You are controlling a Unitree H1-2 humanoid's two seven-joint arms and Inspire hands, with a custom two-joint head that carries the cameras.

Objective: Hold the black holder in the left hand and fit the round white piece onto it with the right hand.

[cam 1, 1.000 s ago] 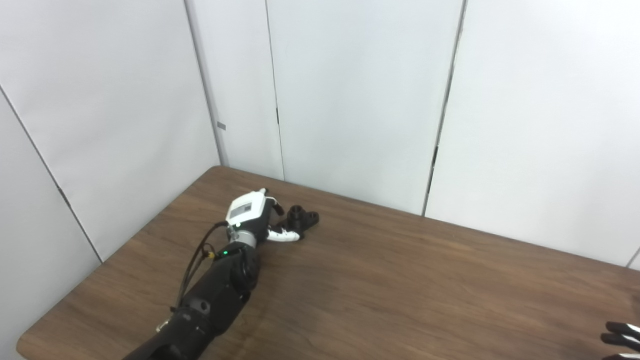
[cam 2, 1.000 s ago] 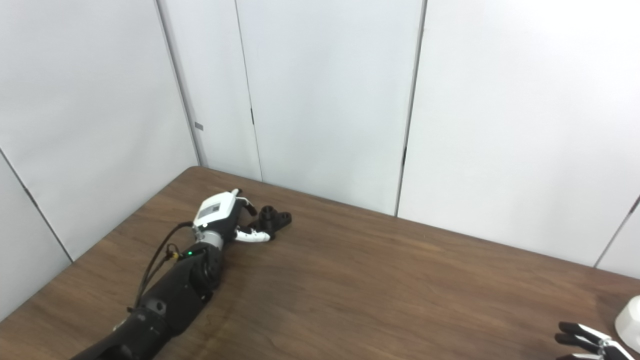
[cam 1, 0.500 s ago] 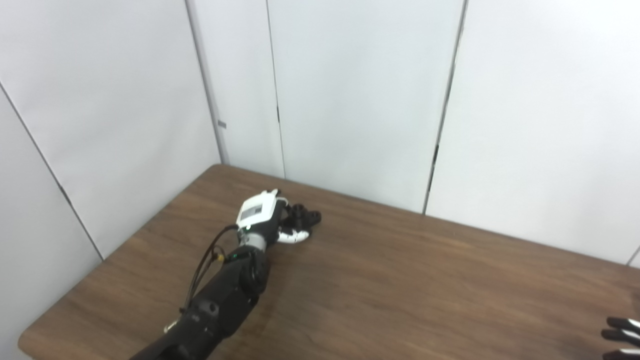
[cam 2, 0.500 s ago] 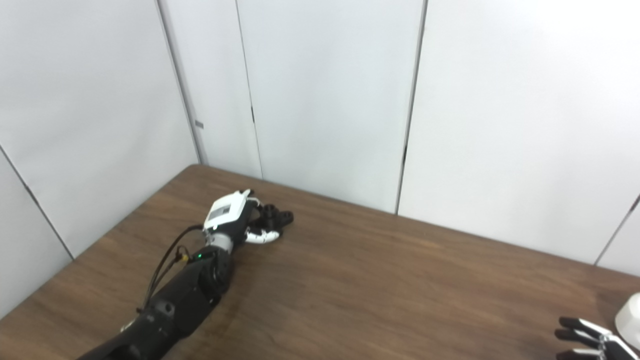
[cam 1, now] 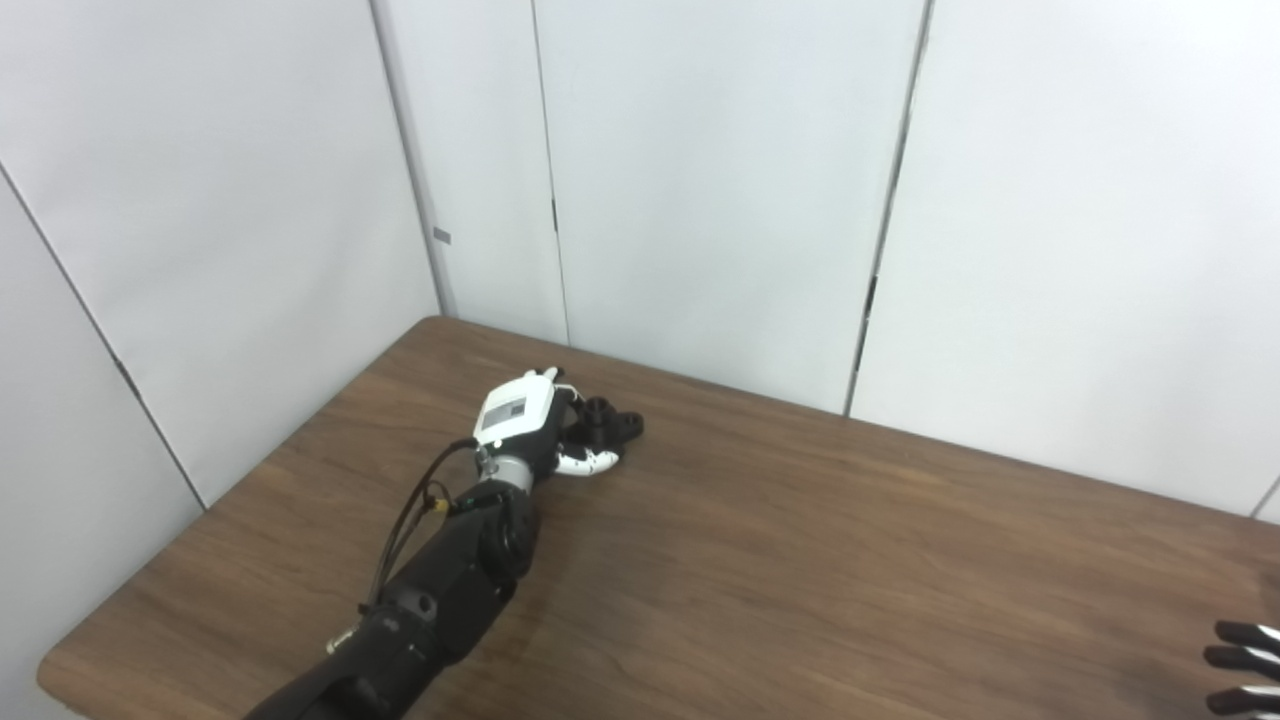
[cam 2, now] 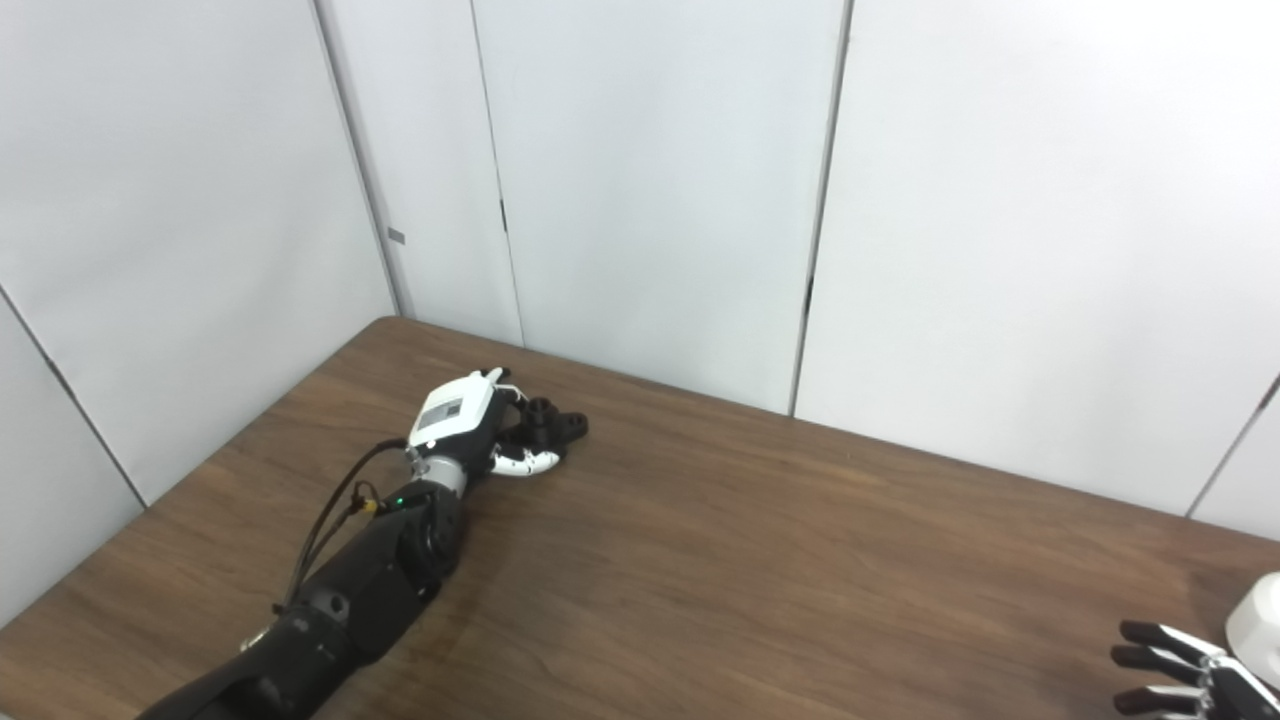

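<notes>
Table [cam 1: 800, 560]: dark brown wood-grain top, rounded far-left corner, sits close against white wall panels at the back and left. On it, near the far-left corner: black holder [cam 1: 606, 422], lying on the surface, round post sticking up, lobed base with holes. Left hand [cam 1: 530, 430] is down at table level right beside it, touching it; can't tell if it's actually gripped. Far right edge of the table: white piece [cam 2: 1260, 630], rounded, mostly cut off by the frame, resting on the top, seen in the right eye view only. Holder and white piece are well apart, at opposite ends
</notes>
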